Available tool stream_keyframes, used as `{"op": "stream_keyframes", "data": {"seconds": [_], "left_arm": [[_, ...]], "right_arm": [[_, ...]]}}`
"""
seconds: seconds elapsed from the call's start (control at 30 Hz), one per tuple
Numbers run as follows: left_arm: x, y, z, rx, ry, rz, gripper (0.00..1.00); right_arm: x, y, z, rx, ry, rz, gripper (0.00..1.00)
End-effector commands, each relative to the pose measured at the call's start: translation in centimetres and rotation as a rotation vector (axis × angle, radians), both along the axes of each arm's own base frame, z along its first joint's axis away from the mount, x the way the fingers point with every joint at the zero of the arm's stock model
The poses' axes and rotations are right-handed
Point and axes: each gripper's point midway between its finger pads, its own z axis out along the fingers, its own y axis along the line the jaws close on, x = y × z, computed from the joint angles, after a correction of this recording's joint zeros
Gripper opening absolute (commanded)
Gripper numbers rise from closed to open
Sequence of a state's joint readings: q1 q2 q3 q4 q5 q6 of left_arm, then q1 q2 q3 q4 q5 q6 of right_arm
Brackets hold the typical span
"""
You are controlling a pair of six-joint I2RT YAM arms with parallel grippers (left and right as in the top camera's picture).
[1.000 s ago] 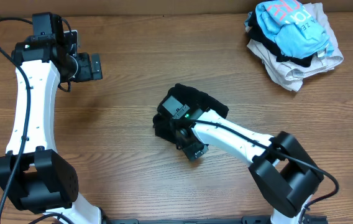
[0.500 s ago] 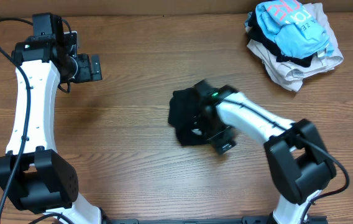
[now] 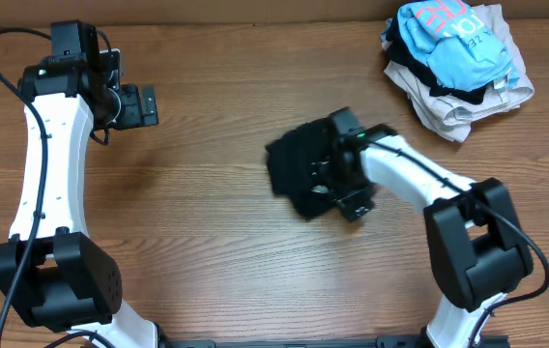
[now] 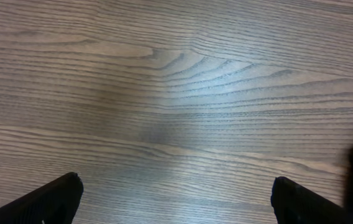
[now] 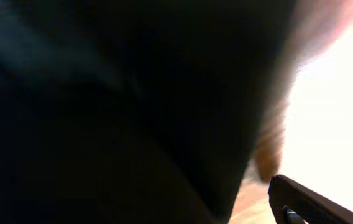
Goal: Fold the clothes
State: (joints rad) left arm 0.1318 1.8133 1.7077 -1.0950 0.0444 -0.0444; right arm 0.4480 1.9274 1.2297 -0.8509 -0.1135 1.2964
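right gripper (image 3: 347, 193): jaws spread wide, pressed down into the black shirt (image 3: 289, 164); whether any fabric is pinched cannot be told. Its wrist view is filled with dark cloth, with one finger (image 5: 307, 202) showing at the lower right.
black shirt: bunched in a compact heap on the tabletop (image 3: 207, 251), slightly right of centre.
left gripper (image 3: 144, 104): released, jaws wide, held over bare wood at the far left.
pile of garments (image 3: 458, 58): far right corner, light blue piece on top, well apart from the shirt.
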Motion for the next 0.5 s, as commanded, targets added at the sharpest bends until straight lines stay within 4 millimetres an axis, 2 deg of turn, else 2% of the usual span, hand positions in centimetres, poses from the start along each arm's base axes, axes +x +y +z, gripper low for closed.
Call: {"op": "stream_keyframes", "data": {"seconds": [0.0,0.1,0.13,0.17,0.2,0.23,0.27,0.33,0.47], "left_arm": [[0.1,0.4,-0.2,0.017,0.009,-0.013,1.0],[0.1,0.4,-0.2,0.018,0.009,-0.012,1.0],[0.1,0.4,-0.2,0.018,0.009,-0.012,1.0],[0.1,0.4,-0.2,0.017,0.009,-0.012,1.0],[0.1,0.4,-0.2,0.018,0.009,-0.012,1.0],[0.1,0.4,-0.2,0.017,0.009,-0.013,1.0],[0.1,0.4,-0.2,0.017,0.009,-0.012,1.0],[0.1,0.4,-0.2,0.017,0.009,-0.012,1.0],[0.0,0.4,-0.2,0.017,0.011,-0.012,1.0]], "right_arm": [[-0.9,1.3,-0.6,-0.031,-0.025,0.094,0.82],[-0.7,1.8,-0.6,-0.045,-0.052,0.126,0.54],[-0.7,1.9,-0.6,-0.044,-0.054,0.127,0.49],[-0.7,1.9,-0.6,-0.044,-0.055,0.13,0.38],[-0.7,1.9,-0.6,-0.042,-0.057,0.141,0.2],[-0.5,2.0,-0.6,-0.037,-0.063,0.152,0.13],[-0.4,1.9,-0.6,-0.033,-0.069,0.168,0.12],[0.1,1.9,-0.5,-0.019,-0.085,0.217,0.04],[1.4,1.7,0.6,0.015,-0.131,0.377,0.04]]}}
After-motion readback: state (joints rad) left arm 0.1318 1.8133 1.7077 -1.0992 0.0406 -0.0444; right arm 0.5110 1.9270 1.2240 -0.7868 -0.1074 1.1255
